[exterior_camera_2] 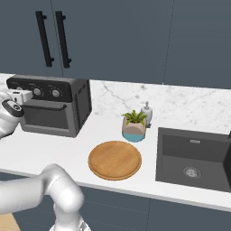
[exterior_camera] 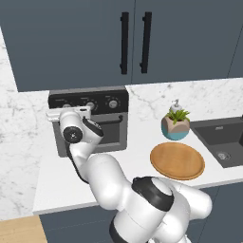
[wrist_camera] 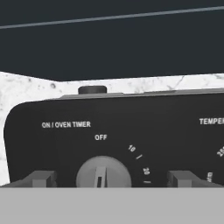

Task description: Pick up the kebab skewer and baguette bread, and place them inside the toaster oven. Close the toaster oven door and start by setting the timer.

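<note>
With its pointer upright, timer knob [wrist_camera: 103, 173] at OFF.

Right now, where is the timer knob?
The timer knob sits bottom centre in the hand view, under the OFF mark, between the open fingers. It is the leftmost knob on the toaster oven.

Grey toaster oven [exterior_camera_2: 54, 110], black panel, white marbled counter [exterior_camera_2: 54, 149]

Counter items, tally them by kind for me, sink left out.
Toaster oven: 1
Round wooden plate: 1
Potted plant: 1
Soap dispenser: 1
Total: 4
</note>
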{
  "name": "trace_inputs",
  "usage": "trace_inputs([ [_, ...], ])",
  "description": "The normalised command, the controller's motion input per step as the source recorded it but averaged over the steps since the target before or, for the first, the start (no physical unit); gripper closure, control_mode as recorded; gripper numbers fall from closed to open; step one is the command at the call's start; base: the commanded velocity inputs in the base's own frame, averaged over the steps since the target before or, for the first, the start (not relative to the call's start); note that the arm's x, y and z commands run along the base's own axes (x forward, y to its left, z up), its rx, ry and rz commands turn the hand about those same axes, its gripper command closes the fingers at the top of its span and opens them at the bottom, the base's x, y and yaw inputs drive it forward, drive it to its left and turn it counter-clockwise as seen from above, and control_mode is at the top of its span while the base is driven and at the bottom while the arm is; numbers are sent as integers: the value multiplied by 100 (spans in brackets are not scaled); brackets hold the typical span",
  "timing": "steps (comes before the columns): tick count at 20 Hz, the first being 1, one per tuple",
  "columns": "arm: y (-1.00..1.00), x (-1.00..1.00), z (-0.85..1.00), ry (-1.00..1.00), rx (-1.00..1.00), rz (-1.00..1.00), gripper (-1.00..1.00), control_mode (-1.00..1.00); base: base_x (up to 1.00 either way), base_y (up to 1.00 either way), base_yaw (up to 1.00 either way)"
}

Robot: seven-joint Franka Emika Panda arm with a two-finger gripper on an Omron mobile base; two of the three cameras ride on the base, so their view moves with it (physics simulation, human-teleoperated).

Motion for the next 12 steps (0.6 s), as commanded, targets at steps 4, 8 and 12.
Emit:
trace_inputs([
  [4,2,0,0,0,0,0,-100,-100,0,0,0],
  [8,9,0,0,0,0,0,-100,-100,0,0,0],
  [12,3,0,-2,0,0,0,-100,-100,0,0,0],
])
